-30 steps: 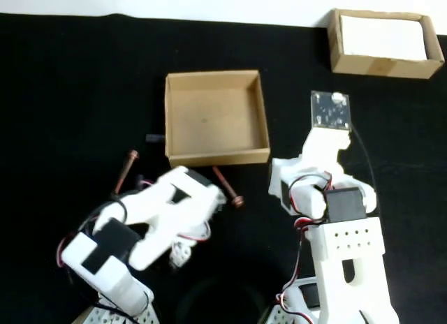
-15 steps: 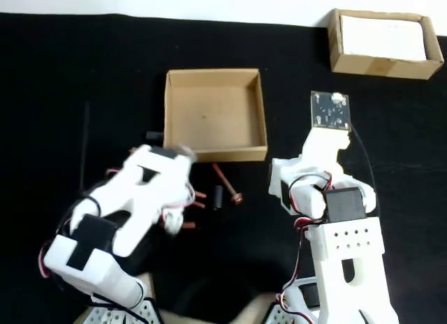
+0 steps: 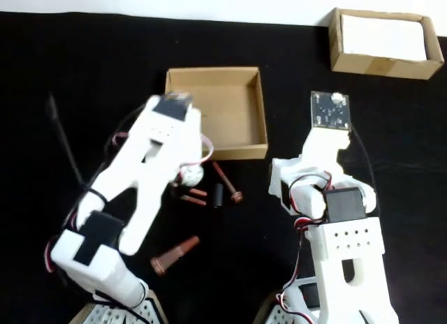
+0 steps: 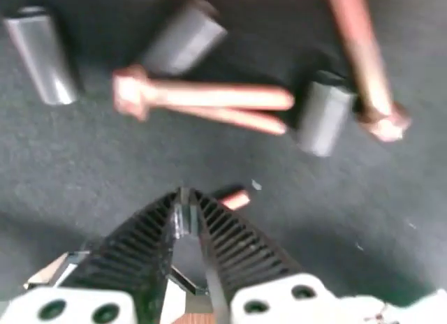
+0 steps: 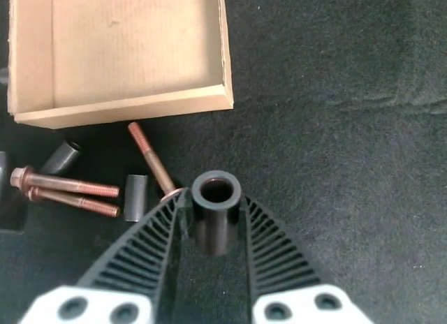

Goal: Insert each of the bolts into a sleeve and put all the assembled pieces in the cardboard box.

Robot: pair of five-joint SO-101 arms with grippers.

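My right gripper (image 5: 215,202) is shut on a dark sleeve (image 5: 213,230), held upright with its bore facing the camera, right of the parts pile. The cardboard box (image 3: 262,114) stands empty. In front of it lie two copper bolts (image 4: 209,97) side by side, a third bolt (image 4: 360,59), and loose sleeves (image 4: 321,114) (image 4: 45,55). My left gripper (image 4: 185,198) hovers shut just short of the paired bolts. A copper bolt end (image 4: 234,197) pokes out beside its fingertips. My left arm (image 3: 150,163) covers the box's front left corner. Another bolt (image 3: 174,254) lies nearer the front.
A second cardboard box (image 3: 380,62) with a white sheet inside sits at the back right. A thin dark cable (image 3: 59,135) runs along the left. The black mat has free room at the far left and between the arms.
My left arm swung from low over the parts at front left, up and out toward the box. A bolt now lies uncovered near the front. The right arm has not moved.
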